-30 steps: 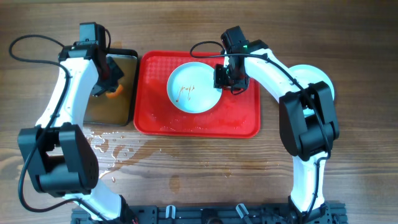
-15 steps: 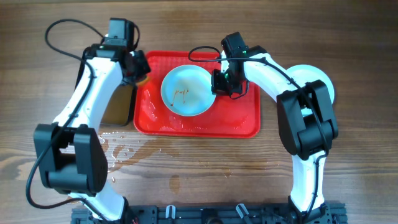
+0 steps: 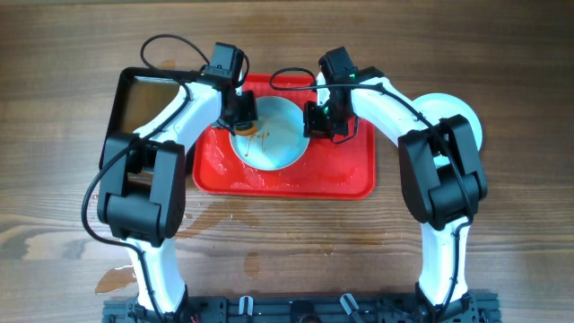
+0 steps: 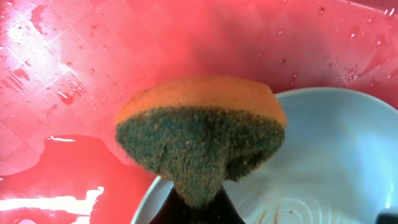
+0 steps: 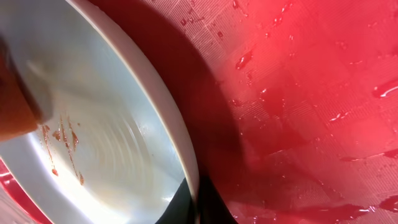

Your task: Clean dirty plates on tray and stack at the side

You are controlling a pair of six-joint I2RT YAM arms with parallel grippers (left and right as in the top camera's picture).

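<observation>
A pale plate (image 3: 273, 139) with orange-brown smears lies tilted on the red tray (image 3: 341, 170). My right gripper (image 3: 317, 119) is shut on its right rim, as the right wrist view shows (image 5: 194, 202), with the smeared plate (image 5: 106, 137) resting on the tray (image 5: 298, 93). My left gripper (image 3: 243, 112) is shut on an orange sponge with a dark green scouring face (image 4: 199, 130), held over the plate's left rim (image 4: 311, 162) and the wet tray (image 4: 93, 50). Its fingers (image 4: 196, 210) barely show under the sponge. The sponge also shows in the right wrist view (image 5: 12, 106).
A black tray (image 3: 143, 94) lies left of the red tray. A pale plate (image 3: 462, 115) sits on the table at the right, partly hidden by the right arm. Water puddles lie on the wood in front of the tray (image 3: 211, 211) and at lower left (image 3: 117, 280).
My left arm has swung right from the black tray to the plate's left rim, carrying the sponge. The right gripper has closed on the plate, which shifted slightly left.
</observation>
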